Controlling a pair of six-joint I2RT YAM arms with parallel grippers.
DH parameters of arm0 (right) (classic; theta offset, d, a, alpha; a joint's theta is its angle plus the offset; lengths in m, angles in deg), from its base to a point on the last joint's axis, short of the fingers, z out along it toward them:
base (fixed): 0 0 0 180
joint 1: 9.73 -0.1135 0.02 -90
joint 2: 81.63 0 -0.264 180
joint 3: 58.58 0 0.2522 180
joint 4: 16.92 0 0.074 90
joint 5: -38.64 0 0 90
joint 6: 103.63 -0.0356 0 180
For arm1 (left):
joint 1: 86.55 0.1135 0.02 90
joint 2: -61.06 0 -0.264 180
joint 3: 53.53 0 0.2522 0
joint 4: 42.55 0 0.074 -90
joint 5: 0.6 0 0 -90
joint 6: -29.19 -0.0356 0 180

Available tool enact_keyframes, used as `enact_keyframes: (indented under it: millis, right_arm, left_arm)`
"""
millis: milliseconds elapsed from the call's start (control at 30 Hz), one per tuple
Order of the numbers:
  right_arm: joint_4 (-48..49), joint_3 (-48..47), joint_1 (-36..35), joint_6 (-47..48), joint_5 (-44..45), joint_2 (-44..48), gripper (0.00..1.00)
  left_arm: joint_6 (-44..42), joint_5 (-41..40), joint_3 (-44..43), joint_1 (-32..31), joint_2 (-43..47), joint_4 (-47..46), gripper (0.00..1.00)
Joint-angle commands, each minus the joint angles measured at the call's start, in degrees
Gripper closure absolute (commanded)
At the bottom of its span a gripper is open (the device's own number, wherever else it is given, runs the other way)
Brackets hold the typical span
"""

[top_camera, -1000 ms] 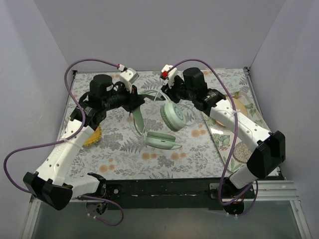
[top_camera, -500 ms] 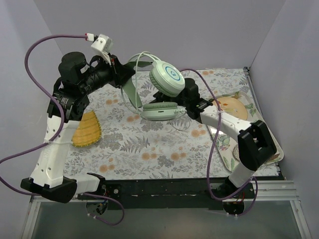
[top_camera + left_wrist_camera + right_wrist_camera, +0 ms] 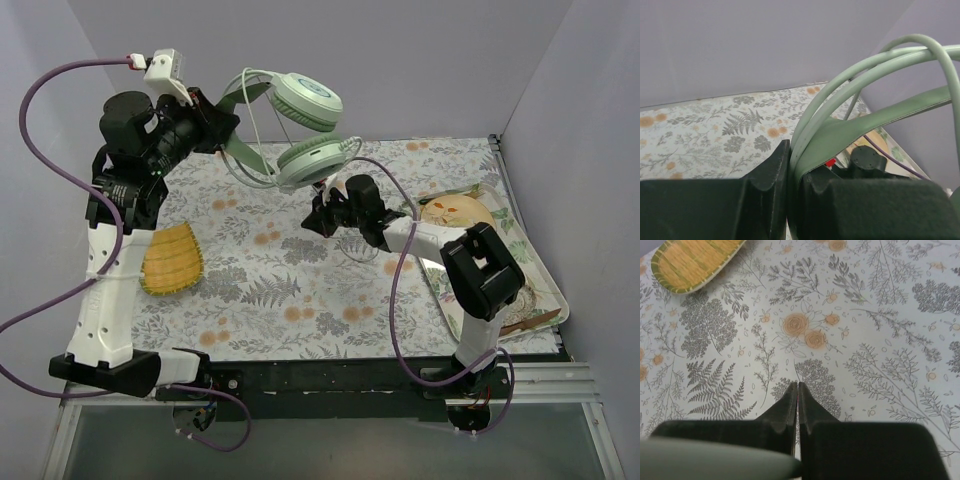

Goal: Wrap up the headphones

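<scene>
The pale mint-green headphones (image 3: 305, 100) hang in the air above the table's far left. My left gripper (image 3: 222, 135) is raised high and is shut on their headband (image 3: 865, 125), which sits pinched between its black fingers (image 3: 770, 170). One cup is up top and the other cup (image 3: 312, 160) hangs lower. Thin pale cable loops around the band, and a stretch of it (image 3: 357, 252) lies on the cloth. My right gripper (image 3: 318, 215) is low over the floral cloth below the cups. It is shut in the right wrist view (image 3: 798, 385), with nothing seen between its tips.
A yellow woven oval mat (image 3: 172, 260) lies on the left of the floral cloth and also shows in the right wrist view (image 3: 695, 260). A tray (image 3: 555, 300) with a yellowish plate (image 3: 460, 212) sits at the right edge. Grey walls enclose the back and sides.
My left gripper lifted the headphones higher and to the left. My right gripper moved away from the cups and dropped down toward the cloth, shut.
</scene>
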Motion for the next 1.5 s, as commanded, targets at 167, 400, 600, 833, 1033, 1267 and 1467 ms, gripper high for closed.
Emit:
enact_keyframes:
  millis: [167, 400, 600, 833, 1033, 1267, 1467]
  right_arm:
    - [-0.2, 9.4, -1.5, -1.7, 7.1, 6.9, 0.99]
    - [-1.7, 14.7, 9.5, -8.2, 16.9, 16.6, 0.99]
    - [-4.0, 13.6, 18.4, -8.5, 17.7, 20.2, 0.99]
    - [-6.0, 10.6, 20.2, -6.3, 15.7, 18.6, 0.99]
    - [-7.4, 9.7, 19.5, -6.8, 11.1, 13.6, 0.99]
    - [-10.0, 5.9, 6.2, -4.6, 15.5, 10.2, 0.99]
    - [-16.5, 1.6, -6.4, -3.9, 21.3, 8.3, 0.99]
  left_arm:
    - [-1.7, -13.8, 5.8, 4.4, -1.4, -12.1, 1.0]
    - [-13.5, -16.6, 14.8, 4.6, 2.8, -16.8, 1.0]
    - [-19.2, -12.1, 19.8, 4.7, 6.1, -17.4, 1.0]
    - [-14.2, 0.3, 17.8, 4.7, 6.3, -13.0, 1.0]
    - [-0.2, 20.1, 11.3, 6.4, 1.9, -8.7, 1.0]
    - [15.4, 15.9, 10.2, 7.8, 0.6, -16.1, 1.0]
    - [19.3, -0.6, 14.0, 11.8, -0.4, -17.4, 1.0]
